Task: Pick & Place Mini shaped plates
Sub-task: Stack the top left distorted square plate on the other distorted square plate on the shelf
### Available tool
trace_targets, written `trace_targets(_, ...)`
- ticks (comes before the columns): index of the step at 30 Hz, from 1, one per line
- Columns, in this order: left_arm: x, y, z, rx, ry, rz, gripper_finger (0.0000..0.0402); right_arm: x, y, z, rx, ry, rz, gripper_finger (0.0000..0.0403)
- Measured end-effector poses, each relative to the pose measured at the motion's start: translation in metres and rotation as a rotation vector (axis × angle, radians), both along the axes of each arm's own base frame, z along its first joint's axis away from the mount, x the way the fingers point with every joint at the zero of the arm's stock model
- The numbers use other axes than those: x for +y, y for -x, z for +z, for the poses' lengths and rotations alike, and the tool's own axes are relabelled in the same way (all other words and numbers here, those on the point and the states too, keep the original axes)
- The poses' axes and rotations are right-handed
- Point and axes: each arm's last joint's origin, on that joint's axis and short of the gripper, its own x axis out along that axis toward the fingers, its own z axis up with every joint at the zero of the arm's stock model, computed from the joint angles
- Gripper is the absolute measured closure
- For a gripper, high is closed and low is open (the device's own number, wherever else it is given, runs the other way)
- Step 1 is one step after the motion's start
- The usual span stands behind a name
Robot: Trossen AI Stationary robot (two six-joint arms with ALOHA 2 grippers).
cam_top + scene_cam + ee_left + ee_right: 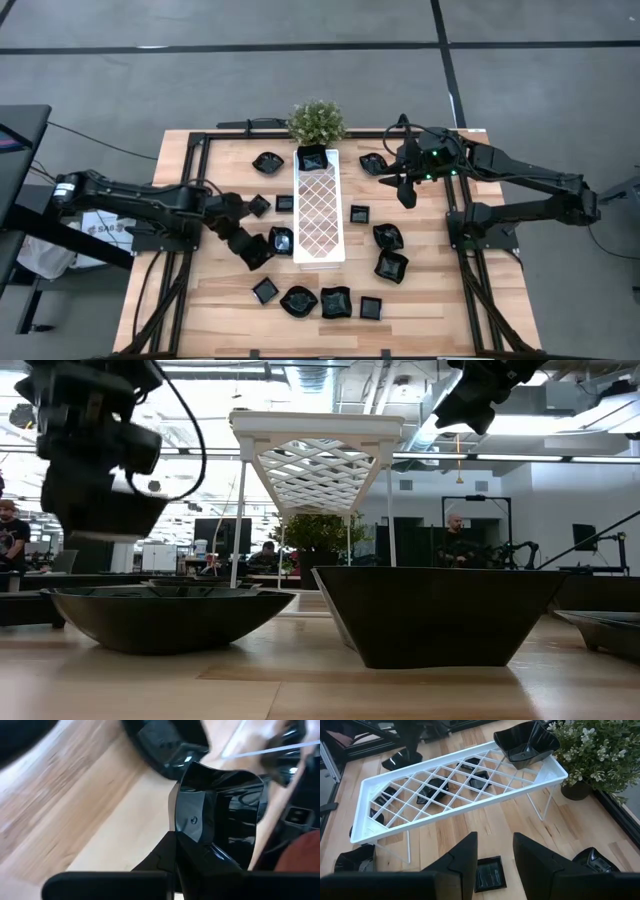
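Observation:
Several small glossy black plates lie on the wooden table around the long white lattice tray (318,215), which stands on thin legs. One plate (312,158) (526,740) sits on the tray's far end. My left gripper (262,247) (192,855) is at the tray's left side, shut on a black plate (281,240) (220,805). My right gripper (405,192) (495,855) hangs open above the table to the right of the tray's far end. A small square plate (490,872) lies below its fingers, and a wavy one (375,163) is just beyond. My left gripper holds the black plate by its near wall (197,837), right at the fingers (170,855). The plate stands out beyond the fingertips, tipped on edge, with its hollow side showing. Black on black hides how the fingers meet it. Bare wood shows beneath it in the left wrist view.
A potted plant (316,120) (600,750) stands at the tray's far end. Plates lie in a row near the table's near edge (335,302), and others lie right of the tray (390,266). Two more (259,205) lie beside the left arm. Black frame rails run along the table's sides.

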Motion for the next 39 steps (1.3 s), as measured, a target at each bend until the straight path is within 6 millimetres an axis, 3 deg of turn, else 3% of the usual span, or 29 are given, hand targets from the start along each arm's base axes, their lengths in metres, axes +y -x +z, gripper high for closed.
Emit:
trace_targets(12, -0.001, 0.007, 0.038, -0.273, 0.047, -0.019, 0.0391, 0.0, 0.001, -0.002, 0.023, 0.0, 0.005, 0.0282)
trace_targets(17, 0.0, 0.005, 0.061, -0.536, 0.022, -0.047, 0.0392, 0.0, 0.001, -0.002, 0.025, 0.001, 0.006, 0.0282)
trace_targets(26, 0.002, 0.0, 0.104, -1.027, -0.186, -0.089, 0.0389, 0.0, 0.001, -0.002, 0.022, 0.023, 0.02, 0.0282)
trace_targets(32, 0.005, 0.0, 0.109, -1.088, -0.301, -0.092, 0.0394, 0.006, -0.008, 0.009, -0.102, 0.09, 0.077, 0.0282)
trace_targets(39, 0.018, -0.001, 0.109, -1.063, -0.358, 0.046, 0.0394, 0.02, -0.017, 0.023, -0.249, 0.211, 0.193, 0.0282)
